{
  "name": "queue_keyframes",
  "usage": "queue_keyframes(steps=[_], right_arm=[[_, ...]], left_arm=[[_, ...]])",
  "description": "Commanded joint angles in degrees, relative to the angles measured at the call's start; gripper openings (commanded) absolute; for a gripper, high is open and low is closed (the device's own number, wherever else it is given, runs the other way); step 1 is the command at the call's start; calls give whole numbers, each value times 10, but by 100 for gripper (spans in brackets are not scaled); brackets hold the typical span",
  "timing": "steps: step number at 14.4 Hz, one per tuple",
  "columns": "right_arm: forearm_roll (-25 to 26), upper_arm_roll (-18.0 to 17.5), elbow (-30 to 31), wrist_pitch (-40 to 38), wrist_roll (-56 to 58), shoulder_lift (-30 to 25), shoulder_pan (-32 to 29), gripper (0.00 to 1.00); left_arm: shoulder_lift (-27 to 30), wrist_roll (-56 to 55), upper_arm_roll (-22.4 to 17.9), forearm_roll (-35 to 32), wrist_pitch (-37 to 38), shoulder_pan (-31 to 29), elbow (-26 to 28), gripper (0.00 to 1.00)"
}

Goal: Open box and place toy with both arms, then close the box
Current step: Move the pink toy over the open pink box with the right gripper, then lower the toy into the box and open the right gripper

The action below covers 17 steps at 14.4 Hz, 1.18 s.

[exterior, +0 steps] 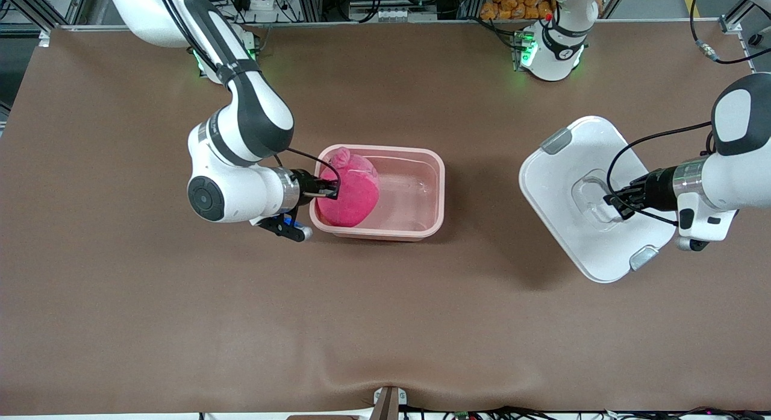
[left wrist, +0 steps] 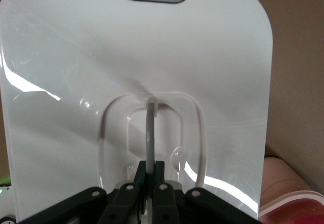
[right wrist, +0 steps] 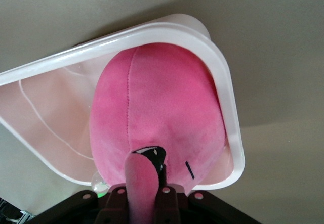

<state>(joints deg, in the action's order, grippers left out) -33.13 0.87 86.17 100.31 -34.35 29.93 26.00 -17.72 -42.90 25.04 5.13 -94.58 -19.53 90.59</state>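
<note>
Right end effector (exterior: pixel 330 191) is clamped on a stalk of the toy (exterior: pixel 349 194), which sits in the open box (exterior: pixel 421 224) at the end toward the right arm. Left end effector (exterior: pixel 615 204) is clamped on the handle (left wrist: pixel 150 133) of the lid (exterior: pixel 560 185), held tilted above the bench (exterior: pixel 385 311), well apart from the box toward the left arm's end.

A robotics lab: aluminium framing (exterior: pixel 36 10), loose cables (exterior: pixel 373 4) and a brown-covered test table (exterior: pixel 385 323).

Toy (exterior: pixel 349 194) in box (exterior: pixel 421 227); lid (exterior: pixel 566 167) toward left arm's end.
</note>
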Motion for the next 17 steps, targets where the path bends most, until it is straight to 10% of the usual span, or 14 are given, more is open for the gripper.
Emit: queue_keyframes(steps=[1, 17], right_arm=[[-12, 1, -3, 5, 3, 10, -2, 0], [101, 2, 16, 124, -31, 49, 83, 0]], left_arm=[[3, 12, 2, -8, -2, -5, -1, 0], [-1, 21, 1, -9, -2, -14, -1, 0]])
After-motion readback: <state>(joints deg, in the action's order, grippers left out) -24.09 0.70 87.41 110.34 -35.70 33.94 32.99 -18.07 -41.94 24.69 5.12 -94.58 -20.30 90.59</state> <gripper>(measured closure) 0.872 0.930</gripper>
